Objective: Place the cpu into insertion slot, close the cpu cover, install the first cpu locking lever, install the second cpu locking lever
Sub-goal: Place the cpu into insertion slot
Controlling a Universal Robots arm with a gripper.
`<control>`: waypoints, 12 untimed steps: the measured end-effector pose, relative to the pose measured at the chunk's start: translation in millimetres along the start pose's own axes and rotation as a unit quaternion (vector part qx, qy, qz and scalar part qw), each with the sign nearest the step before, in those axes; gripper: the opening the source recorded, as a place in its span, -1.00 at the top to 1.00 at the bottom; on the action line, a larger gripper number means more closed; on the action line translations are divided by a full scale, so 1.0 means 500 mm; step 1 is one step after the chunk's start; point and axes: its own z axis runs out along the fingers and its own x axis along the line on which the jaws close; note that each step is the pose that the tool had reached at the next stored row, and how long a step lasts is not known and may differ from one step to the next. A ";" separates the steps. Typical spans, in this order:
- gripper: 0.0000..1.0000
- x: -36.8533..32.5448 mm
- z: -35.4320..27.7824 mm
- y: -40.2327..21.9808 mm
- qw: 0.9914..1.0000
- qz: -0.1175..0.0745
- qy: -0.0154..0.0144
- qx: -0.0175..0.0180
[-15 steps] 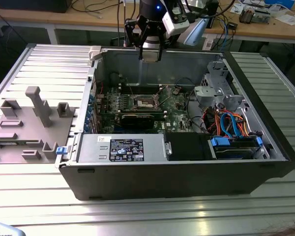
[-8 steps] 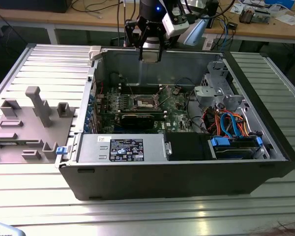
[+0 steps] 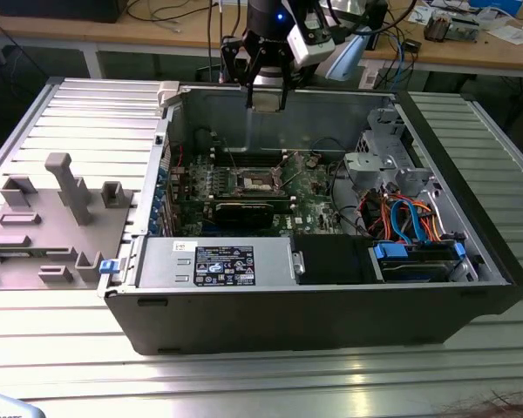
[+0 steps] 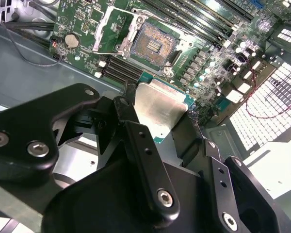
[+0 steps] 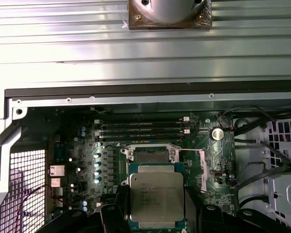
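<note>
We see one black gripper (image 3: 268, 97) clenched on the one flat silver-grey square cpu (image 5: 156, 199), in front of the case's far wall, well apart from the one dark metal-rimmed insertion slot (image 4: 153, 46), which lies uncovered.

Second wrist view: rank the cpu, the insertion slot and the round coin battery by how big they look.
1. the cpu, held in the gripper; it is nearest the camera, so its lead is unsure
2. the insertion slot
3. the coin battery, clearly smallest

An open computer case (image 3: 331, 322) lies on the ribbed metal bench (image 3: 244, 387), grey fixture blocks (image 3: 65, 187) at the exterior view's left, blue and orange cables (image 3: 408, 215) inside.
</note>
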 end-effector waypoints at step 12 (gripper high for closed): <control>-0.09 0.000 0.005 0.000 1.000 0.000 0.000 0.000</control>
